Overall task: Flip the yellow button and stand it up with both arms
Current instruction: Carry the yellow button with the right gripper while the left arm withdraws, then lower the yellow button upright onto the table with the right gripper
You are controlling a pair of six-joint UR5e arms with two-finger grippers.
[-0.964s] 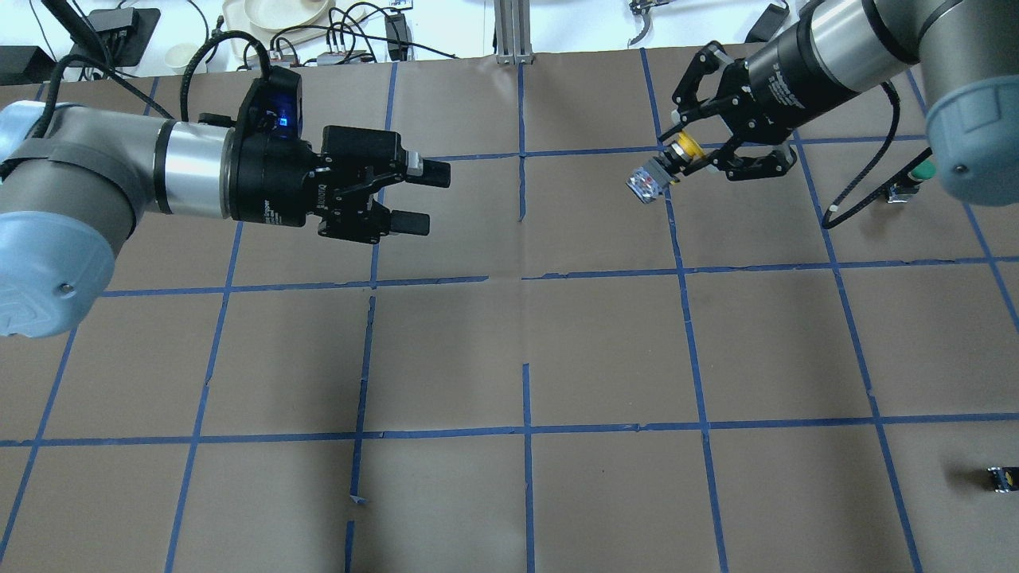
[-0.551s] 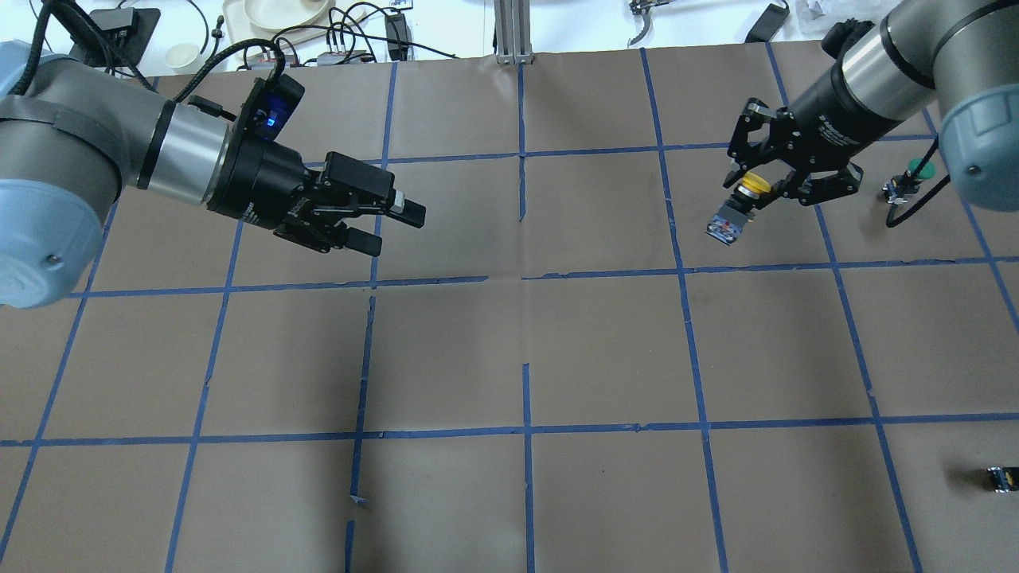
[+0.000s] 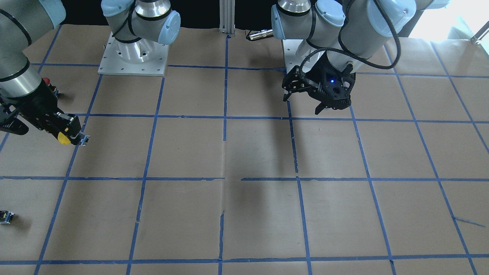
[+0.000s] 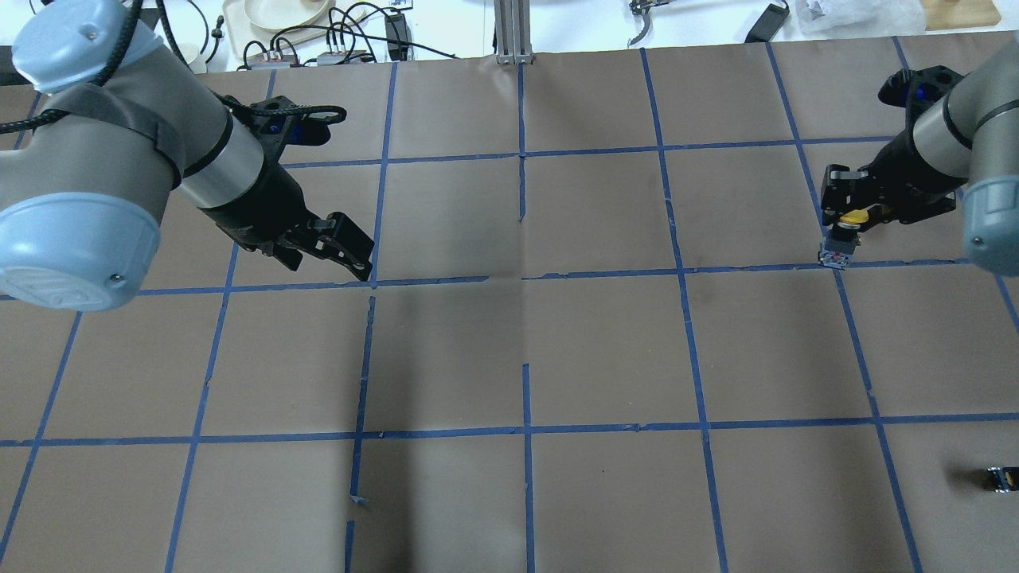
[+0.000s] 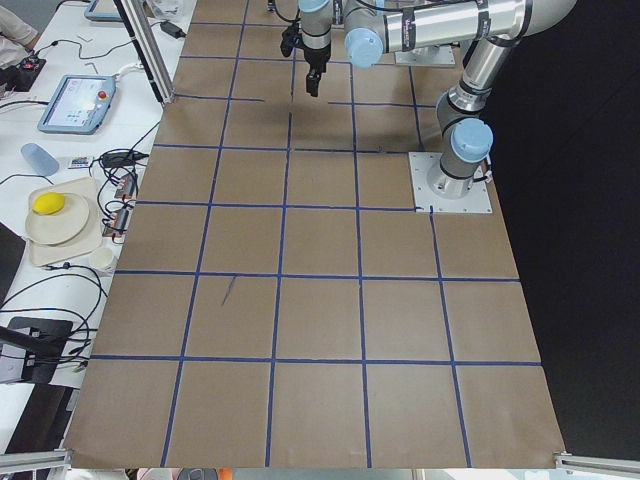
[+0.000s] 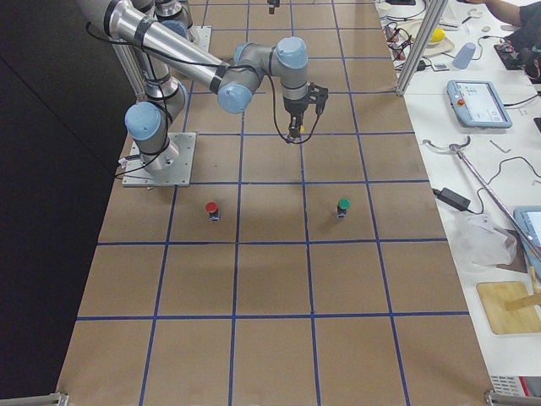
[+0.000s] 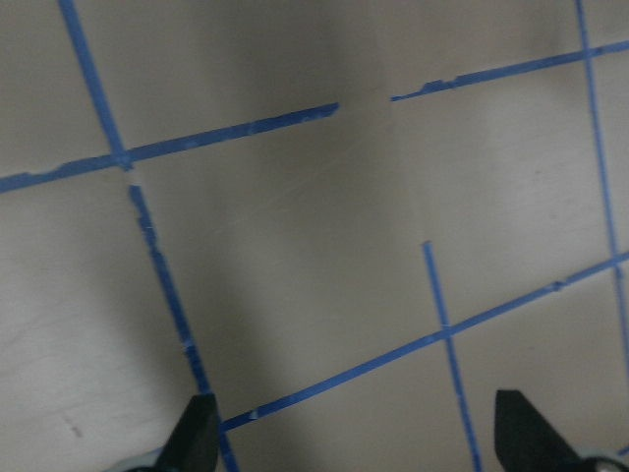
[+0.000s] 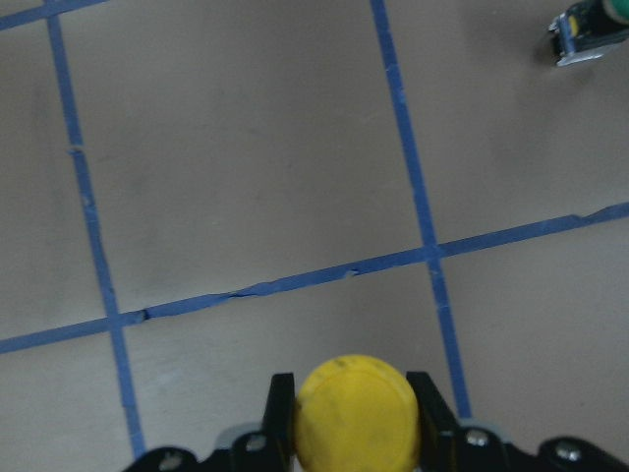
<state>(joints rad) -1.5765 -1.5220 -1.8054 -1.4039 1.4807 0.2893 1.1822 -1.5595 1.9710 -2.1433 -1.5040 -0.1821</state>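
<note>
My right gripper (image 4: 845, 213) is shut on the yellow button (image 4: 853, 216), whose grey body (image 4: 835, 248) hangs down over a blue tape line. I cannot tell whether it touches the table. In the right wrist view the yellow cap (image 8: 356, 413) sits between both fingers (image 8: 282, 411). The front-facing view shows the right gripper (image 3: 68, 131) with the cap (image 3: 63, 138). My left gripper (image 4: 338, 253) is open and empty, far to the left, pointing down. It also shows in the front-facing view (image 3: 302, 103) and the left wrist view (image 7: 359, 438).
A green button (image 6: 343, 205) and a red button (image 6: 211, 208) stand on the right side of the table; the green button also shows in the right wrist view (image 8: 588, 29). The red button's small black body shows at the right edge of the top view. Blue tape lines grid the brown table (image 4: 525, 350).
My right gripper carried the yellow button rightward and lower, turning to point down with the cap on top. My left arm drew back left and tilted down.
</note>
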